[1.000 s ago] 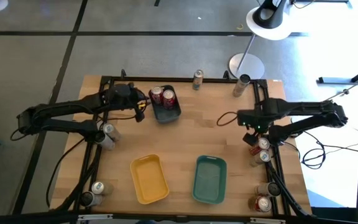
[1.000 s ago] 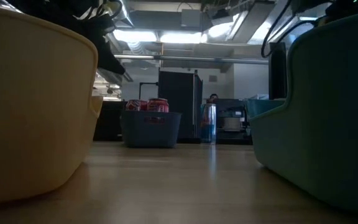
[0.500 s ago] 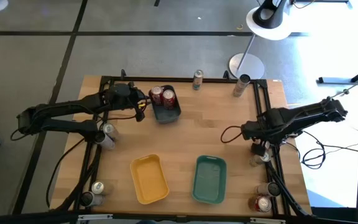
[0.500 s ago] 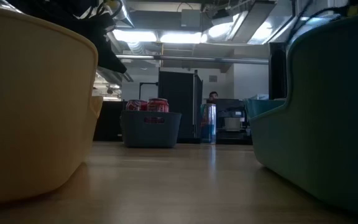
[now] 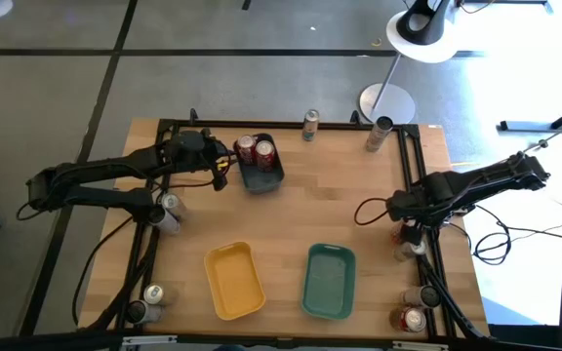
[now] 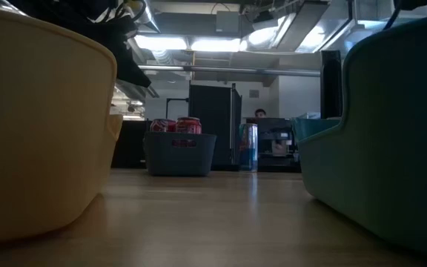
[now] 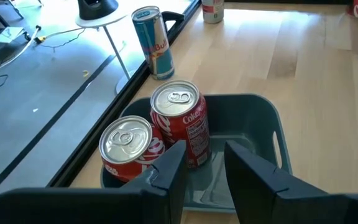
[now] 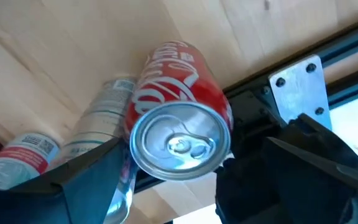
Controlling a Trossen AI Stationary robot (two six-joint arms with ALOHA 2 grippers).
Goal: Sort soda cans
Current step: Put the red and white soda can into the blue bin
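Over the last second the right arm has shifted only slightly near the right edge, and its right claw (image 8: 173,180) now sits over a red Coca-Cola can (image 8: 178,127), fingers spread wide on either side of it and not closed on it. That can stands in a small cluster at the right edge of the worktop (image 5: 359,185), touching a silver can (image 8: 101,118), with another red-and-white can (image 8: 23,158) just beyond.

Across the worktop, two red cans (image 7: 179,121) stand upright side by side in the dark blue tray (image 7: 260,124), nothing there having shifted. The left claw (image 7: 204,168) hovers just above the tray's near wall, its fingers narrowly parted and holding nothing. A blue-and-silver Red Bull can (image 7: 153,40) stands behind the tray at the far edge.

Nearer the front lie the yellow tray (image 5: 234,280) and the teal tray (image 5: 329,281), side by side. More cans (image 5: 169,210) wait along the left edge.
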